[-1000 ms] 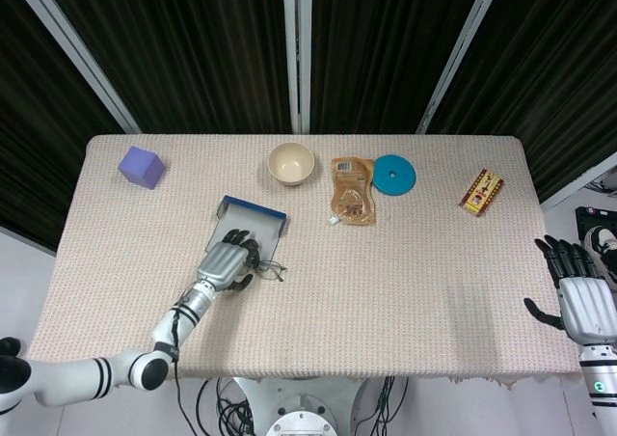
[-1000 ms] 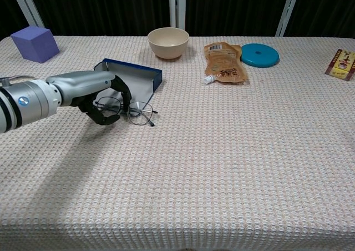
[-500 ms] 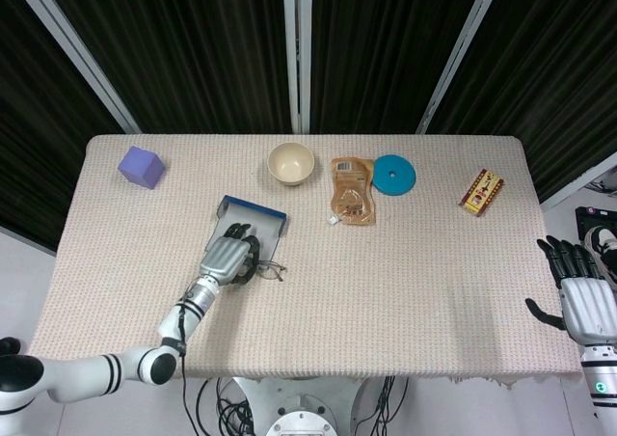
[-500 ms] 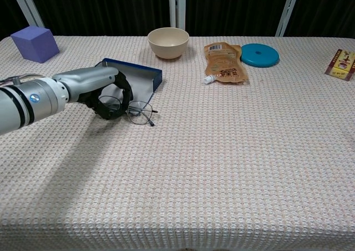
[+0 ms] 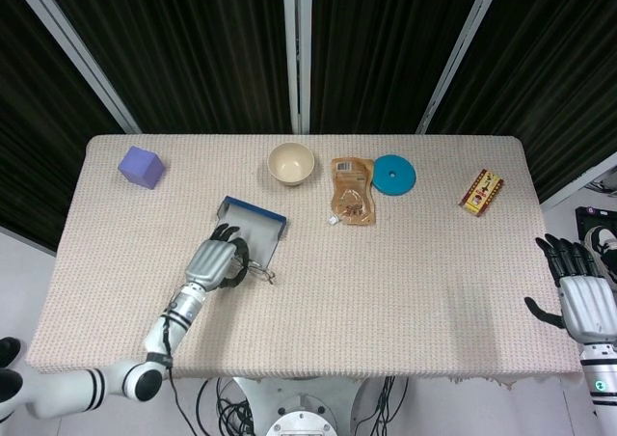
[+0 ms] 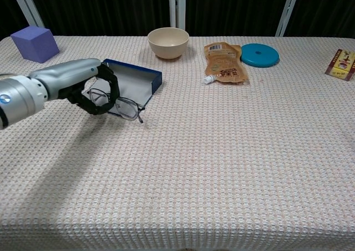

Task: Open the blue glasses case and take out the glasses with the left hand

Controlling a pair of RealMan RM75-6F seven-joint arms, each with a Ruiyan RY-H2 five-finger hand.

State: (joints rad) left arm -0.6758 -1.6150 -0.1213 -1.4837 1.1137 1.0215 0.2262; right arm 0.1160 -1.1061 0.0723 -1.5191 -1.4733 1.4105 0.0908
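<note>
The blue glasses case [image 5: 253,226] [image 6: 133,82] lies open on the table, left of centre, its grey lining showing. My left hand [image 5: 213,262] [image 6: 94,91] is at its near edge and grips the thin wire-framed glasses [image 5: 257,273] [image 6: 123,106], which hang tilted from its fingers just above the cloth in front of the case. My right hand [image 5: 578,296] shows only in the head view, beyond the table's right edge, fingers spread and holding nothing.
Along the back stand a purple cube [image 5: 142,166] [image 6: 35,43], a beige bowl [image 5: 290,162] [image 6: 168,41], a brown pouch [image 5: 352,191] [image 6: 223,63], a teal disc [image 5: 393,174] [image 6: 259,54] and a small snack packet [image 5: 481,191] [image 6: 343,63].
My left hand has drawn back to the left and lifted slightly, taking the glasses with it; they now hang tilted from the fingers instead of lying flat. The right hand has not moved.
</note>
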